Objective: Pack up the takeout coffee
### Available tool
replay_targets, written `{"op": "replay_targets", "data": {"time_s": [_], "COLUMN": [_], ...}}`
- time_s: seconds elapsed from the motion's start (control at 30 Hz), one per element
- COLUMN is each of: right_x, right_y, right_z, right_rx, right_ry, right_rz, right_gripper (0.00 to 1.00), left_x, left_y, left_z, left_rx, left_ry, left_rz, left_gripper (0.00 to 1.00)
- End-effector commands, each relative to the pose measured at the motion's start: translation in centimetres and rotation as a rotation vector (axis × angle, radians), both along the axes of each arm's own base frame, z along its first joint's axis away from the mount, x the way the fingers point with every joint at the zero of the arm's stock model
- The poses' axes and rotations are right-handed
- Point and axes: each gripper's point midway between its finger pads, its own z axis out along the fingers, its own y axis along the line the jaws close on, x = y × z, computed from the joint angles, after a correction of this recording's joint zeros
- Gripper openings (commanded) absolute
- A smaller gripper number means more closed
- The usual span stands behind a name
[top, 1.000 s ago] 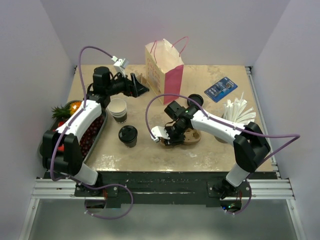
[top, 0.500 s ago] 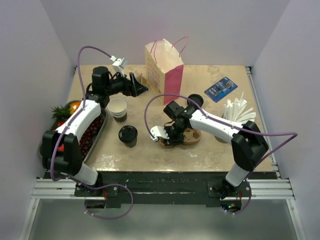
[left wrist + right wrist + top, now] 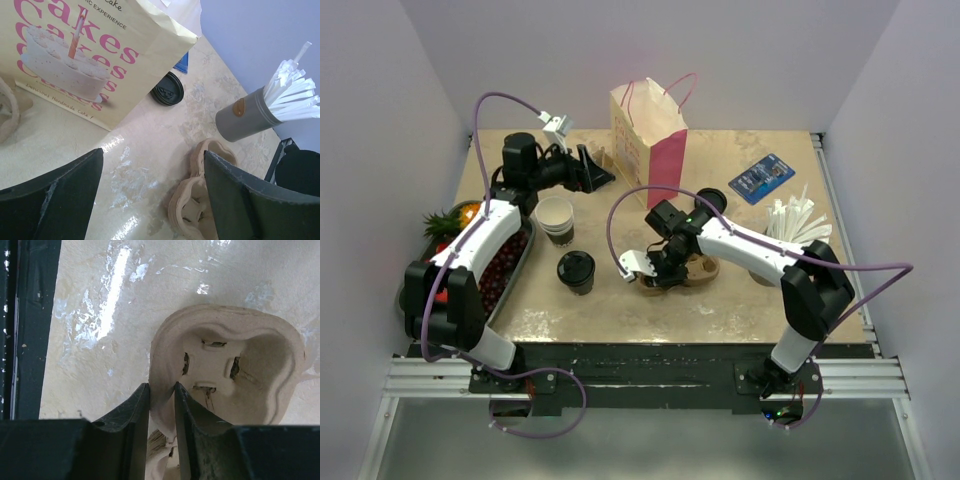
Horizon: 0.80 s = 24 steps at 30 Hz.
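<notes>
Okay, the right tool is down low at the middle of the tabletop, and the right wrist view shows it plainly: the two fingers are pinched narrow on the raised rim of the pulp cup carrier, with the carrier's wall squeezed between them. The carrier lies flat on the tabletop and its pockets hold nothing.

Over on the far left side, the left tool hovers beside the cream and pink paper bag, and its jaws are spread wide with nothing between them. From the left wrist camera you see those broad black fingers framing the bag's cake print, a loose black lid lying flat past the bag's corner, and a grey canister of white straws standing upright further right.

And the takeout coffee? It stands upright on the tabletop with its black lid on, left of the right tool and clear of it, and neither tool touches it. Just behind it sit the stacked cups, lidless, near the left arm's forearm. The coffee is well apart from the paper bag, which stands open at the back of the tabletop.
</notes>
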Motion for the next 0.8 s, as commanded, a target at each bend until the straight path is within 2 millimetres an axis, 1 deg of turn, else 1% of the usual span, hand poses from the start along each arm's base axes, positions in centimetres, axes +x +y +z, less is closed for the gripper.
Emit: {"op": "replay_targets", "data": {"time_s": [0.0, 0.13, 0.17, 0.2, 0.27, 0.3, 0.33, 0.37, 0.4, 0.43, 0.47, 0.5, 0.53, 0.57, 0.6, 0.63, 0.67, 0.7, 0.73, 0.77], "right_x": [0.5, 0.3, 0.3, 0.1, -1.0, -1.1, -2.1, -2.6, -2.3, -2.5, -2.4, -2.0, -1.8, -1.6, -1.4, -1.3, -1.3, -1.2, -0.8, -0.8], "right_y": [1.2, 1.8, 2.0, 2.0, 2.3, 2.0, 2.3, 2.1, 1.7, 1.9, 1.8, 1.7, 1.6, 1.7, 1.5, 1.4, 1.3, 1.1, 1.3, 1.0], "right_z": [2.5, 4.3, 4.5, 4.5, 4.1, 3.8, 3.7, 3.6, 3.7, 3.9, 4.2, 4.5, 4.8, 5.3, 5.4, 5.6, 5.6, 5.7, 5.8, 5.5], "right_rx": [0.047, 0.085, 0.095, 0.096, 0.113, 0.112, 0.134, 0.139, 0.150, 0.176, 0.190, 0.206, 0.215, 0.233, 0.238, 0.242, 0.244, 0.247, 0.263, 0.265], "right_ry": [-0.018, -0.004, 0.002, 0.030, 0.123, 0.185, 0.284, 0.341, 0.383, 0.419, 0.427, 0.431, 0.434, 0.434, 0.439, 0.443, 0.453, 0.456, 0.445, 0.449], "right_rz": [-0.013, -0.040, -0.055, -0.102, -0.142, -0.206, -0.217, -0.234, -0.270, -0.275, -0.283, -0.304, -0.311, -0.311, -0.323, -0.329, -0.334, -0.349, -0.360, -0.382], "right_gripper": [0.21, 0.18, 0.18, 0.17, 0.17, 0.19, 0.21, 0.22, 0.20, 0.19, 0.18, 0.18, 0.18, 0.17, 0.17, 0.17, 0.17, 0.14, 0.12, 0.10], "left_x": [0.4, 0.1, -0.1, -0.3, -0.6, -0.7, -0.8, -1.0, -1.1, -1.2, -1.6, -1.9, -2.3, -2.9, -3.6, -4.2, -4.8, -5.8, -6.4, -7.6], "left_y": [0.1, 0.2, 0.3, 0.3, 0.5, 0.5, 0.5, 0.5, 0.6, 0.7, 0.7, 0.9, 1.0, 1.1, 1.3, 1.4, 1.5, 1.8, 1.9, 1.5], "left_z": [1.5, 0.6, -0.1, -0.1, -0.7, -0.6, -0.6, -0.6, -0.4, -0.2, -0.2, 0.3, 0.6, -0.1, 0.6, 0.6, 0.0, 0.0, 0.0, -1.0], "left_rx": [-0.024, -0.021, -0.018, -0.018, -0.005, -0.001, 0.013, 0.021, 0.038, 0.047, 0.058, 0.083, 0.091, 0.102, 0.122, 0.137, 0.158, 0.199, 0.226, 0.268], "left_ry": [-0.046, -0.029, -0.016, -0.016, -0.002, -0.008, -0.021, -0.022, -0.044, -0.057, -0.063, -0.108, -0.124, -0.124, -0.176, -0.195, -0.197, -0.227, -0.250, -0.246], "left_rz": [-0.001, 0.009, 0.013, 0.012, 0.012, 0.009, 0.001, -0.008, -0.017, -0.022, -0.036, -0.043, -0.045, -0.055, -0.065, -0.072, -0.077, -0.095, -0.106, -0.136], "left_gripper": [0.85, 0.85, 0.85, 0.85, 0.85, 0.85, 0.85, 0.85, 0.85, 0.85, 0.85, 0.85, 0.85, 0.85, 0.85, 0.86, 0.86, 0.86, 0.86, 0.85]}}
